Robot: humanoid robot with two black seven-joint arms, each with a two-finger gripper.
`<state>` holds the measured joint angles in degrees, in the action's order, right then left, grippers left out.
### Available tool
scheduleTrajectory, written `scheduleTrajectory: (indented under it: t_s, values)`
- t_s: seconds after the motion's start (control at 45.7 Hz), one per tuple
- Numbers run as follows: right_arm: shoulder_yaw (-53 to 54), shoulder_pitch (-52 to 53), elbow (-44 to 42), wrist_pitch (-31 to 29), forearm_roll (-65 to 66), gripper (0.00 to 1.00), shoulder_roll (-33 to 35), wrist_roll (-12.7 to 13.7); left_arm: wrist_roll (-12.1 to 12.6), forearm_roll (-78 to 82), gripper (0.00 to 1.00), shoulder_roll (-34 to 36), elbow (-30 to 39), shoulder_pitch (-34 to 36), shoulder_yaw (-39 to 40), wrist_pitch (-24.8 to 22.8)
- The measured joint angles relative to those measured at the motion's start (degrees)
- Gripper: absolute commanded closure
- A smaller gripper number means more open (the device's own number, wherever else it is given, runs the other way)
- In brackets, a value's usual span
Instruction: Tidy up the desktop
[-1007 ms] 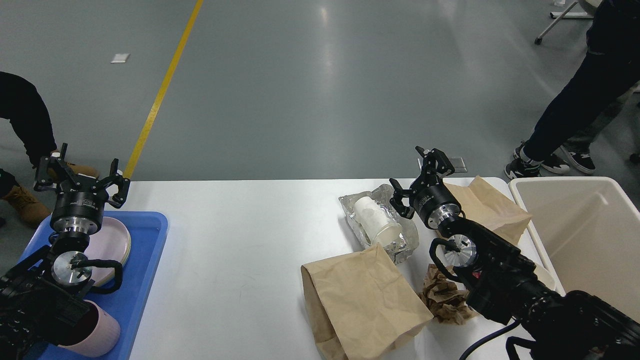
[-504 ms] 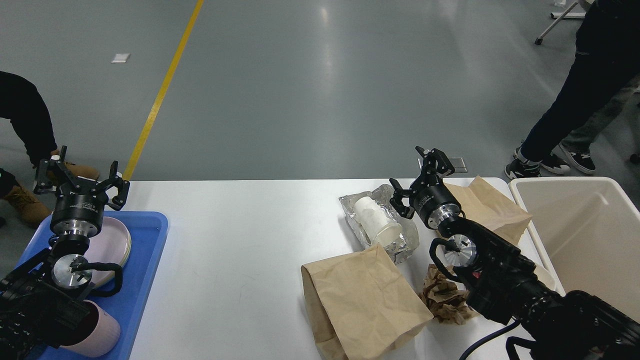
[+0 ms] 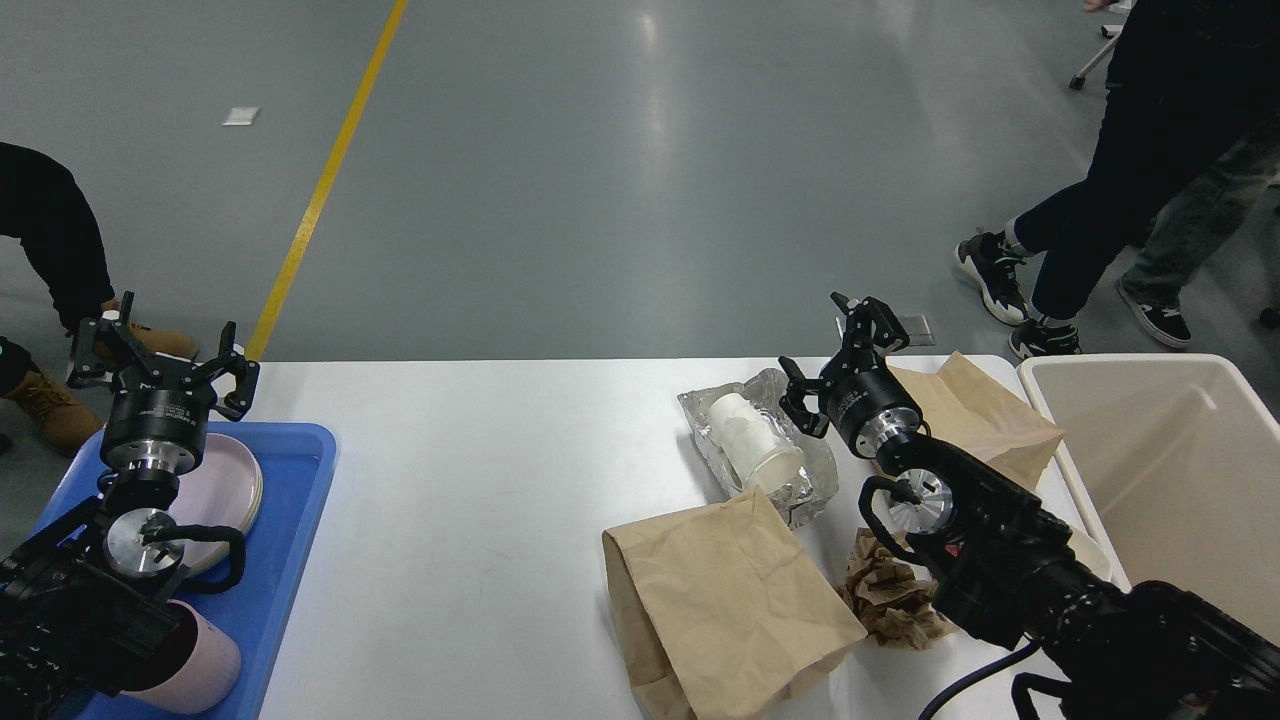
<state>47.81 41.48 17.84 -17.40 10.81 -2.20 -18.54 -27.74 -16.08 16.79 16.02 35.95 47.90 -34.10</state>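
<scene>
The white desktop (image 3: 480,480) fills the lower view. On its right lie a foil wrapper (image 3: 800,490) holding a white paper cup (image 3: 752,442), a large brown paper bag (image 3: 720,600), a crumpled brown paper wad (image 3: 888,595) and a second brown bag (image 3: 980,415). My right gripper (image 3: 838,360) is open and empty, just right of the cup and above the foil. My left gripper (image 3: 160,352) is open and empty above the blue tray (image 3: 290,540).
The blue tray holds a pink plate (image 3: 225,492) and a pink cup (image 3: 195,670) lying at its near end. A cream-white bin (image 3: 1170,470) stands at the desktop's right edge. People's legs (image 3: 1130,190) are on the floor at the far right; another person is at the left edge.
My left gripper has not moved. The right arm is still. The person at the far right has stepped to the left.
</scene>
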Motion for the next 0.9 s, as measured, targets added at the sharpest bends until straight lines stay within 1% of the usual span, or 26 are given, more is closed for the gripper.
scheduleTrajectory:
  t_s: [0.723,0.898]
  values:
    - [-0.1,0.0,0.0,0.1,0.0,0.00,0.0,0.1,0.0,0.0,0.04,0.0,0.0,0.0,0.0,0.0]
    - [-0.1,2.8,-0.1,0.8,0.0,0.00,0.0,0.4,0.0,0.0,0.04,0.0,0.0,0.0,0.0,0.0]
